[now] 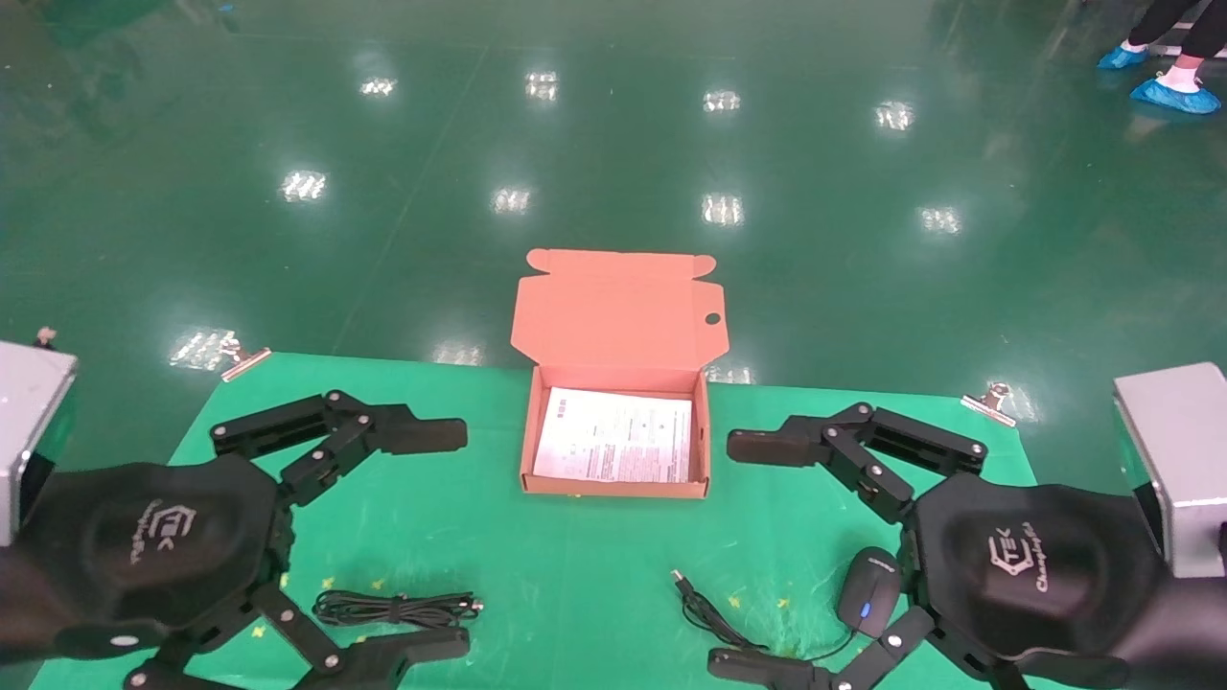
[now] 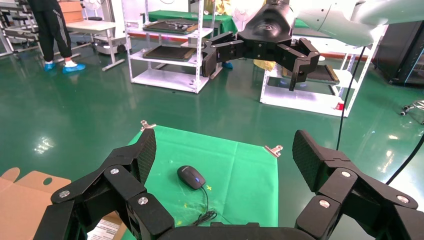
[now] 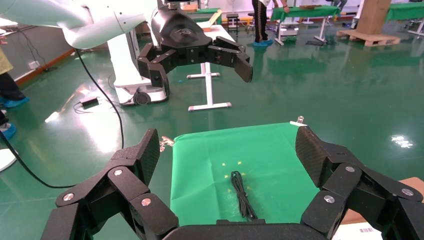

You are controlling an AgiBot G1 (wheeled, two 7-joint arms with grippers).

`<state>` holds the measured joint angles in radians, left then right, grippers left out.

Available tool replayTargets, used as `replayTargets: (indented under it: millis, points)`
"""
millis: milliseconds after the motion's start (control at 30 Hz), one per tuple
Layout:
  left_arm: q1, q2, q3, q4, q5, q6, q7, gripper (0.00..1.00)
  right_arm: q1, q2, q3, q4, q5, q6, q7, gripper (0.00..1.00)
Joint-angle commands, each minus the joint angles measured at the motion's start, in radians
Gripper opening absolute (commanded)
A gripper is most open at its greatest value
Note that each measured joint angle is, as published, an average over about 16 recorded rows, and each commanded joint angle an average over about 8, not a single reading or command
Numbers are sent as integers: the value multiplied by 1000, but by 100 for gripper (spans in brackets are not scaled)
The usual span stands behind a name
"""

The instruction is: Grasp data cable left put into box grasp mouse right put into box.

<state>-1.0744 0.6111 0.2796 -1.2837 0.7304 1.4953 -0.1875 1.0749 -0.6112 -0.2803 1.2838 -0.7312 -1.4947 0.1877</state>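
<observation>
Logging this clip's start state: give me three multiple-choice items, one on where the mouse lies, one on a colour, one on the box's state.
1. The mouse lies:
A. inside the box
B. on the cloth beside the right claw
C. in the left claw

2. The table cloth is:
A. green
B. white
C. blue

3. The box is:
A. shut
B. open, holding the data cable
C. open, holding only a printed sheet

Answers: 1 B, it sits on the cloth next to the right claw, untouched. 2 A, green all over. 3 C, the lid stands up and only the printed sheet lies inside; the data cable rests by the open left claw.
</observation>
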Motion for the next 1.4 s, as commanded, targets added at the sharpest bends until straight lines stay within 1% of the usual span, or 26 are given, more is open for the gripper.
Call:
replayTargets:
  millis: [33,1200,1333,1400]
  points:
    - [0,0,0,0,0,0,0,100,0,0,0,0,0,0,0,100]
    - [-1,2,1,1,1,0,0,100,0,0,0,0,-1,0,0,100]
    - [-17,1,18,2,27,18,-8,100,13,-1,-8,7,-26,-9,-15,100]
    - [-38,4,41,5,60,37,-16,100,31,-1,-20,17,-63,-19,-30,100]
